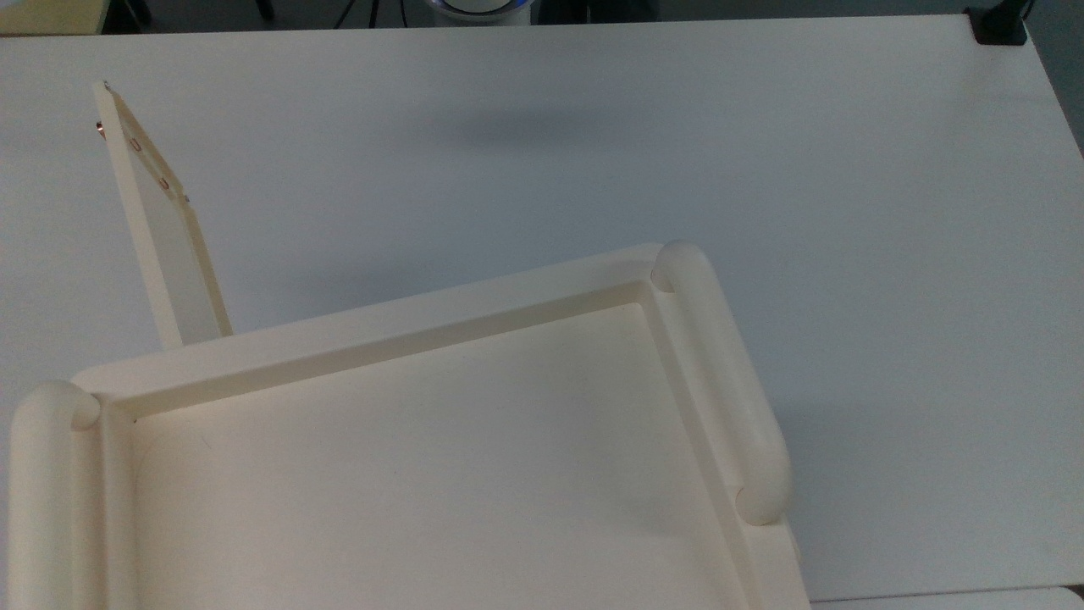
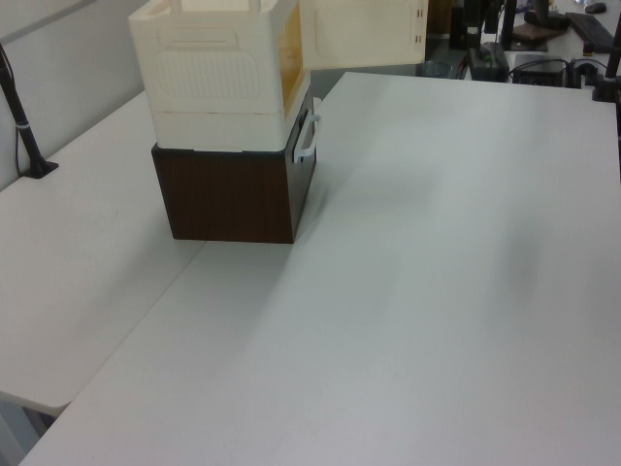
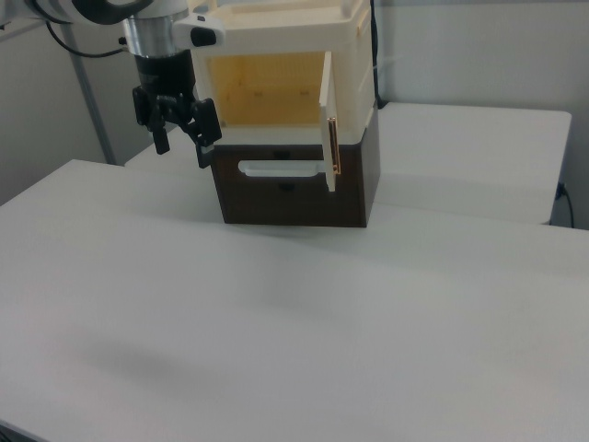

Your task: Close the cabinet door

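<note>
The cream cabinet (image 3: 354, 55) stands on a dark brown box (image 3: 354, 193), its yellowish inside showing. The cabinet door (image 3: 328, 124) is swung wide open and stands edge-on at the right view's right side of the opening, with copper fittings along its edge. In the top view the cabinet door (image 1: 174, 254) sticks out from the cabinet (image 1: 423, 339) toward the top view's upper left. In the left view the cabinet door (image 2: 364, 34) faces the camera. My gripper (image 3: 184, 152) hangs open and empty above the table, at the right view's left of the cabinet, apart from the door.
A white handle (image 3: 281, 168) runs across the brown box's front. The white table (image 1: 677, 152) spreads wide before the cabinet. A black clamp (image 1: 999, 25) sits at the table's far corner, and a black post (image 2: 24, 136) stands at the left view's left.
</note>
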Controlling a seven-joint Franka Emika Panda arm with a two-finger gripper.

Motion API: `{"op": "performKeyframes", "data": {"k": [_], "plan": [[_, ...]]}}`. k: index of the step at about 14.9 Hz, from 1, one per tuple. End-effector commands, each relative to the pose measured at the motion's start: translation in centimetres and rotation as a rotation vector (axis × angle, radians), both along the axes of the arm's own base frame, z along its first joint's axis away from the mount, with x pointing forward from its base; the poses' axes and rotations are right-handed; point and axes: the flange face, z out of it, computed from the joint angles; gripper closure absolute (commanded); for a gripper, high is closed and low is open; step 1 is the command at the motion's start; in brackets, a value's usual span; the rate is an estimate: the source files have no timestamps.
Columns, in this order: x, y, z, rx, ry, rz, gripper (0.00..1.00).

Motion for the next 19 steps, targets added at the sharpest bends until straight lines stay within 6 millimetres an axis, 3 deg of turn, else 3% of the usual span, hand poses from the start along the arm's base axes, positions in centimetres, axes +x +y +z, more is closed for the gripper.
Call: {"op": "performKeyframes", "data": {"k": [1,11,13,15,18,19], "plan": [[-0.7,0.4,-0.2,-0.005,0.032,0.025,0.00],[-0.7,0.5,-0.3,0.006,0.039,0.086,0.00],[-0.7,0.5,-0.2,0.008,0.035,0.115,0.19],[-0.7,-0.2,0.2,0.015,0.018,0.166,0.49],[-0.2,-0.5,0.7,0.032,-0.032,0.212,0.77],[0.4,-0.7,1.7,0.026,-0.105,0.213,0.84]]}}
